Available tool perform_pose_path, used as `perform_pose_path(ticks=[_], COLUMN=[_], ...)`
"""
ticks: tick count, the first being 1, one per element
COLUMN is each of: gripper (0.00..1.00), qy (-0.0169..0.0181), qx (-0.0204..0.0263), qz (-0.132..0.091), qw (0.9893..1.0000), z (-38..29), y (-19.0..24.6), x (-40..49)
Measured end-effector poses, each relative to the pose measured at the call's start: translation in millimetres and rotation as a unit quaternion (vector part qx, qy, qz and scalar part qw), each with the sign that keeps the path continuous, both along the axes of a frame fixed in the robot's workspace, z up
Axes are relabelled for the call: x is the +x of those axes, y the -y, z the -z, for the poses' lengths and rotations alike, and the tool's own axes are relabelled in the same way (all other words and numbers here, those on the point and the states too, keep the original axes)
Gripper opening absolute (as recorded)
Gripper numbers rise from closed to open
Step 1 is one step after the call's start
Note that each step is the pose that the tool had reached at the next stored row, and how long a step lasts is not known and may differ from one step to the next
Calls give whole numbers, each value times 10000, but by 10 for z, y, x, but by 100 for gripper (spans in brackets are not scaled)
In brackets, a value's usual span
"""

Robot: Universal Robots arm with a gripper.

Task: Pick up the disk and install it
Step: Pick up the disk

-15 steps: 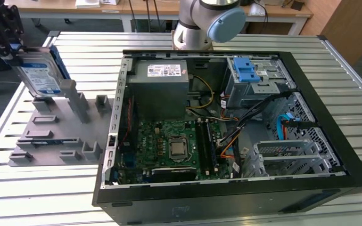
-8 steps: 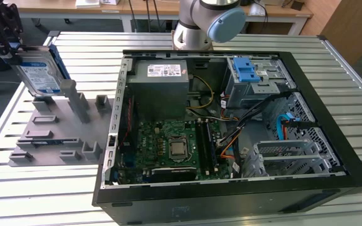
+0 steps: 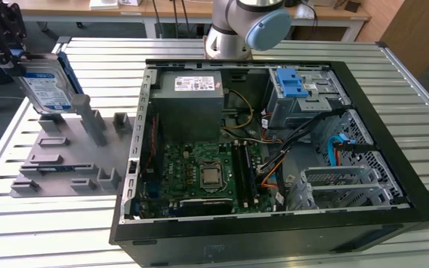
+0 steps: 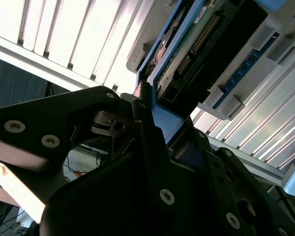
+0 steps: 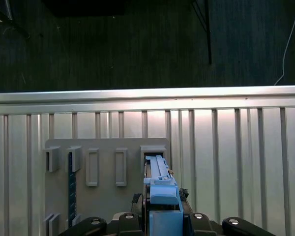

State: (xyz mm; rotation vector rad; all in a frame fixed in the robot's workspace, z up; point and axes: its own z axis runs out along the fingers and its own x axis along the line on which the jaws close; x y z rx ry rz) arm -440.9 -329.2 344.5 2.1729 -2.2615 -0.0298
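Observation:
The disk [image 3: 47, 84], a silver hard drive with a white-and-blue label and a blue frame, stands on edge, slightly tilted, at the exterior view's upper left. My black gripper [image 3: 15, 58] is shut on its upper end. The disk's lower end is at the top of the grey slotted holder [image 3: 65, 162]; I cannot tell whether they touch. In the second wrist view the disk [image 4: 196, 44] shows its circuit-board side, with the fingers [image 4: 143, 118] clamped on its blue frame. In the first wrist view the disk [image 5: 160, 189] is edge-on above the holder [image 5: 103, 162], with the gripper [image 5: 160, 219] on it.
The open black computer case [image 3: 393, 190] lies on the slatted metal table [image 3: 51, 234], on the exterior view's right. Inside it are a grey power supply [image 3: 192, 95], a green motherboard [image 3: 207, 167] and a silver drive cage with a blue latch [image 3: 292, 84]. The arm's base [image 3: 244, 28] stands behind the case.

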Motion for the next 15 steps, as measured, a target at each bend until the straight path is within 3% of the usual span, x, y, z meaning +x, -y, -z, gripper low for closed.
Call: perform_pose_path(ticks=[15], gripper=[36], qy=[1], qx=[1], qz=[0], qw=[10000], z=[-48], y=[0], x=[0])
